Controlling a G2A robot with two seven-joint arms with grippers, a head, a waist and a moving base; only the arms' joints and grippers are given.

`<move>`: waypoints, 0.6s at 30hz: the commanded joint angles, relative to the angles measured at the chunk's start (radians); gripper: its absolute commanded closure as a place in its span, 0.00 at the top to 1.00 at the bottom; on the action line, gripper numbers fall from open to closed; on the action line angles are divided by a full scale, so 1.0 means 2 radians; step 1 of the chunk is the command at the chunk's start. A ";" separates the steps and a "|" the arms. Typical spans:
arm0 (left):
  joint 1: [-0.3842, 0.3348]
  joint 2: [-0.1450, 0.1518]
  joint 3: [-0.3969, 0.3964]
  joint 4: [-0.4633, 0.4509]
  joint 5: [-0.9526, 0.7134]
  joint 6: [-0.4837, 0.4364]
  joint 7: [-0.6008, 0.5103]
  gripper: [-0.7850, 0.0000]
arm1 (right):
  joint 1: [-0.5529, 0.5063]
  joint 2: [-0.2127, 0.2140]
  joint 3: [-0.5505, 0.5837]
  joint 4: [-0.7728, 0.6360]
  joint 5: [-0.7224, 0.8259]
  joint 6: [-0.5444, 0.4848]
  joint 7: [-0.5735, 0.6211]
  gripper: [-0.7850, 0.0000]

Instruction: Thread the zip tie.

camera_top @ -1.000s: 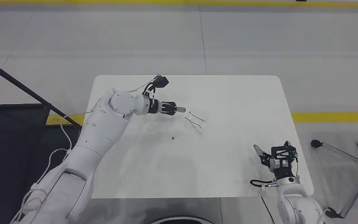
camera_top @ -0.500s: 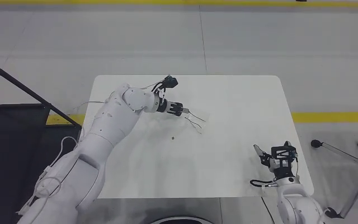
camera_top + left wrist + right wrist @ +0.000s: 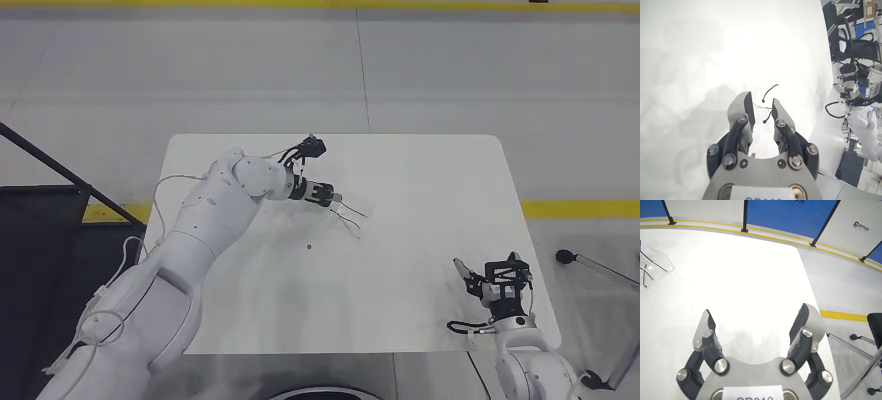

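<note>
Two thin black zip ties [image 3: 350, 214] lie on a small clear stand near the middle of the white table [image 3: 420, 170]. My left gripper [image 3: 336, 196] sits just beside them, open. In the left wrist view my left gripper [image 3: 761, 96] has one curved zip tie [image 3: 770, 89] just past its tips, and a second zip tie [image 3: 767, 117] shows in the gap between its fingers, untouched. My right gripper [image 3: 497, 283] stands open and holds nothing near the table's front right corner. From the right gripper [image 3: 756, 308] the clear stand [image 3: 658, 262] and zip ties [image 3: 647, 273] show far off.
A tiny dark speck [image 3: 309, 245] lies on the table in front of the zip ties. The table's right edge [image 3: 810, 289] runs close by the right gripper. Office chairs [image 3: 857, 45] and a black frame [image 3: 40, 160] stand off the table.
My left arm has stretched to the right, bringing its open gripper right up to the zip ties. The right arm has kept still.
</note>
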State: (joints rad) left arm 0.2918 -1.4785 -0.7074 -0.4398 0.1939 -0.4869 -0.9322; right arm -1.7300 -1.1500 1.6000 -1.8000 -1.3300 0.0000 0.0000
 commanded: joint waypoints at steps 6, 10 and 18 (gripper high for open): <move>-0.007 -0.012 0.006 0.021 0.000 -0.005 0.001 0.36 | 0.000 0.000 0.000 0.000 0.000 0.000 0.000 1.00; -0.011 -0.018 0.008 0.032 0.001 -0.009 0.003 0.33 | 0.000 0.000 0.000 0.000 0.000 0.000 0.000 1.00; -0.018 -0.026 0.010 0.050 0.002 -0.011 0.003 0.27 | 0.000 0.000 0.000 0.000 0.000 0.000 0.000 1.00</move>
State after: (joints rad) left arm 0.2579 -1.5297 -0.6883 -0.3441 0.1979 -0.5087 -0.9275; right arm -1.7300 -1.1500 1.6000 -1.8000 -1.3300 0.0000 0.0000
